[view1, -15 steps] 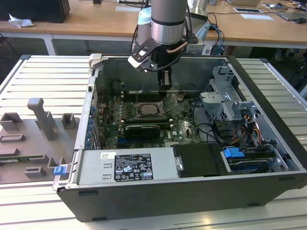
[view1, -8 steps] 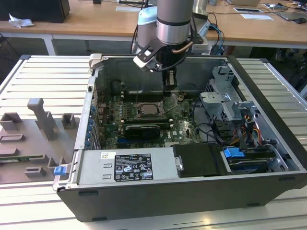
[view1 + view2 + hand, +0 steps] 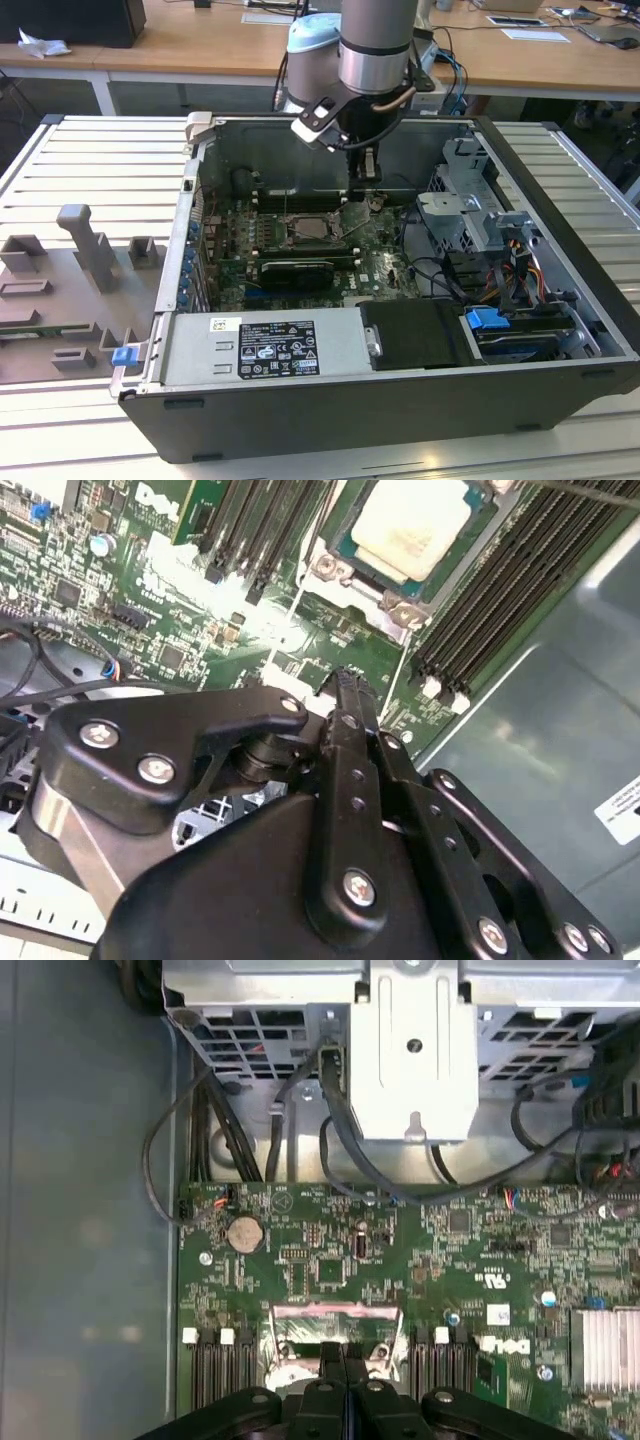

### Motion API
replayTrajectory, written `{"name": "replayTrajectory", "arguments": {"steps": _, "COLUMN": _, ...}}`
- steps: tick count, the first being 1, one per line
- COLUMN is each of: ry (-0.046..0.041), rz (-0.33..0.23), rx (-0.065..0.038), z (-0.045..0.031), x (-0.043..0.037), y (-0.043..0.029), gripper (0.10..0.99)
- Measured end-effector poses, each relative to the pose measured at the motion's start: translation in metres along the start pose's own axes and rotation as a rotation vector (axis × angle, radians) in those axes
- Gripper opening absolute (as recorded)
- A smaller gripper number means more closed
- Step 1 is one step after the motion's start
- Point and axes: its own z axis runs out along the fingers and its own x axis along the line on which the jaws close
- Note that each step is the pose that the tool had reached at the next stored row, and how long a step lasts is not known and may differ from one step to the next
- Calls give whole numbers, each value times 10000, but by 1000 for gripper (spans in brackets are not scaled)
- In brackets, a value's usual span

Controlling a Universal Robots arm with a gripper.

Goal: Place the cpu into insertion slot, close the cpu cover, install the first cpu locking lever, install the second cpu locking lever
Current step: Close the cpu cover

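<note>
The cpu [image 3: 412, 525] shows its pale square face, seated in the insertion slot [image 3: 310, 229] on the green motherboard. The silvery cpu cover [image 3: 404, 607] appears to stand open beside it. A thin metal lever rod [image 3: 585, 488] runs past the socket's corner. My gripper [image 3: 365, 190] hangs just above the board, a little behind the socket and to the exterior view's right of it. Its black fingers [image 3: 332, 1370] are pressed together with nothing between them. In both wrist views the gripper [image 3: 348, 680] is shut, and the tips stand over the socket's edge [image 3: 335, 1312].
Long black memory slots [image 3: 500, 590] flank the socket. Around the motherboard are the case walls [image 3: 560, 200], a metal drive cage [image 3: 410, 1050] with loose black cables [image 3: 340, 1150], and the power supply [image 3: 265, 348] in front. A grey fixture plate [image 3: 70, 290] lies outside the case on the exterior view's left.
</note>
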Motion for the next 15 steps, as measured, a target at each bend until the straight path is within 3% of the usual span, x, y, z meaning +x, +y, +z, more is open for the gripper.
{"name": "replayTrajectory", "arguments": {"steps": 10, "ry": 0, "rz": 1, "rx": 46, "z": 84, "x": -2, "y": 332, "gripper": 106}}
{"name": "replayTrajectory", "arguments": {"steps": 15, "ry": -2, "rz": 2, "rx": 49, "z": 161, "x": -4, "y": 370, "gripper": 106}}
